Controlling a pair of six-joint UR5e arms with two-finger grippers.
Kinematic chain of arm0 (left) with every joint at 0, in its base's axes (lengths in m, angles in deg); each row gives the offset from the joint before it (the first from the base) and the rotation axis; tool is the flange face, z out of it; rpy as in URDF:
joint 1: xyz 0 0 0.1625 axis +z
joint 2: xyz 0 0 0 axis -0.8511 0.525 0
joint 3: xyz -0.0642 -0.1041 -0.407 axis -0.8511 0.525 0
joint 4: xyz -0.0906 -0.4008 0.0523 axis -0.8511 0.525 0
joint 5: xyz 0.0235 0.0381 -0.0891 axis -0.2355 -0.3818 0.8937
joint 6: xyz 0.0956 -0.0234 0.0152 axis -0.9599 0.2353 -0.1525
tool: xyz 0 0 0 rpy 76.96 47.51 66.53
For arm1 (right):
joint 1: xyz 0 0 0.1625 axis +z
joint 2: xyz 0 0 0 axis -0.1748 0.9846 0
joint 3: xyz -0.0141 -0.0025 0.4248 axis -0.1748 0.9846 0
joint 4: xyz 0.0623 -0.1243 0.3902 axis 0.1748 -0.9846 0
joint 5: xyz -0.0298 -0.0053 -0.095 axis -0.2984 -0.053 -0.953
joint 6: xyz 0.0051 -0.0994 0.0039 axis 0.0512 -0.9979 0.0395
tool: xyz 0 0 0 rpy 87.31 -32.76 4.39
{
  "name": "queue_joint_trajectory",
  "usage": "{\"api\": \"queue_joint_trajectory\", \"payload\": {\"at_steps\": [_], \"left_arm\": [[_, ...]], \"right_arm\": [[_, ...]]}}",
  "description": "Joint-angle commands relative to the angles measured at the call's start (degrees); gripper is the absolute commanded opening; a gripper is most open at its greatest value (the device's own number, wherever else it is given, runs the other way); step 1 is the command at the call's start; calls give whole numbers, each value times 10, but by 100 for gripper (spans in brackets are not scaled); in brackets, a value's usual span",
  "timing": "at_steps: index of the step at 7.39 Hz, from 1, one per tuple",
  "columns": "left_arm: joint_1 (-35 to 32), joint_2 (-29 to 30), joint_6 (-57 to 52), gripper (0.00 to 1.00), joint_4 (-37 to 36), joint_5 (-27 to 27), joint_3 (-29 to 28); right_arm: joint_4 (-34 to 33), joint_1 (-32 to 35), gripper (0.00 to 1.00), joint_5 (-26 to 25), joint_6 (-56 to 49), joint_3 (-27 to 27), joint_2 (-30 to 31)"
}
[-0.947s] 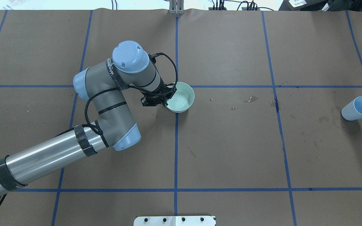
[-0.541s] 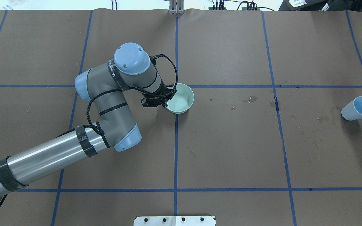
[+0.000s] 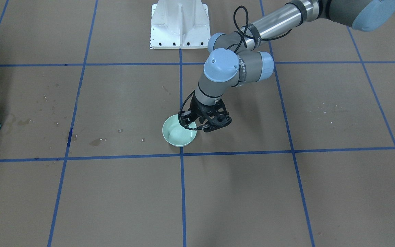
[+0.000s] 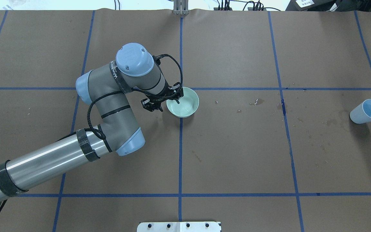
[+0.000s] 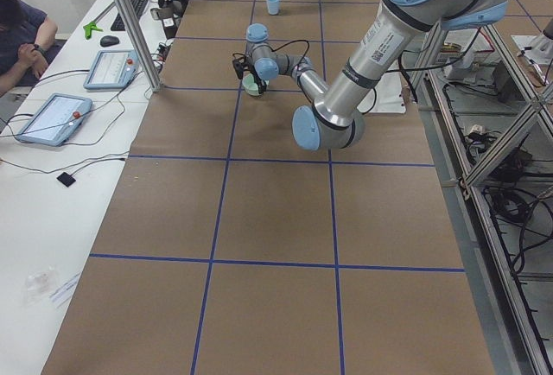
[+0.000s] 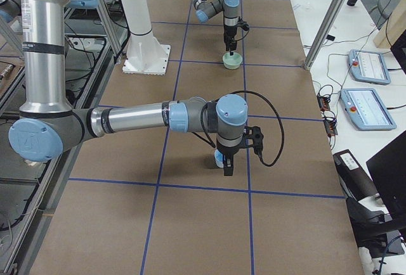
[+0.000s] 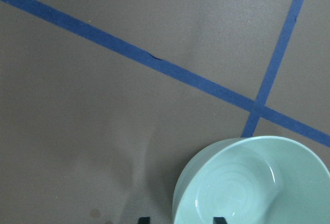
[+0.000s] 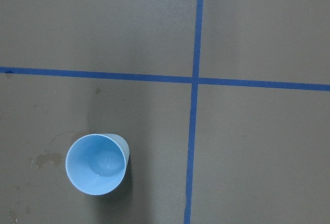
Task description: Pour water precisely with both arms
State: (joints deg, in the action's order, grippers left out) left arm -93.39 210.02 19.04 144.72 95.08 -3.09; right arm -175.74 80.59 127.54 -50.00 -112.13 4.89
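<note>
**Left gripper** (image 4: 169, 104), jaws apart, is set astride the rim of the green bowl (image 4: 188, 104) near the centre of the desk (image 4: 237, 161), releasing the bowl. Water (image 4: 257, 102) is seen only as spilt drops toward the right edge.

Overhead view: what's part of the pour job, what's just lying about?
Job: mint bowl; light-blue cup; left end effector, open astride the bowl's rim.
Lying about: spill spots on the paper; white pedestal base.
</note>
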Motion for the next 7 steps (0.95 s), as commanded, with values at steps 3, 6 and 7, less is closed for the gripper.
{"api": "queue_joint_trajectory", "payload": {"at_steps": [3, 6, 7], "left_arm": [[-29, -69, -5, 100, -43, 5, 111], [-35, -97, -5, 100, -52, 4, 145], [-36, -106, -4, 100, -52, 4, 153]], "right_arm": [[26, -140, 98, -115, 334, -142, 39], [247, -310, 98, -276, 637, -157, 155], [266, -372, 98, -333, 717, -160, 164]]}}
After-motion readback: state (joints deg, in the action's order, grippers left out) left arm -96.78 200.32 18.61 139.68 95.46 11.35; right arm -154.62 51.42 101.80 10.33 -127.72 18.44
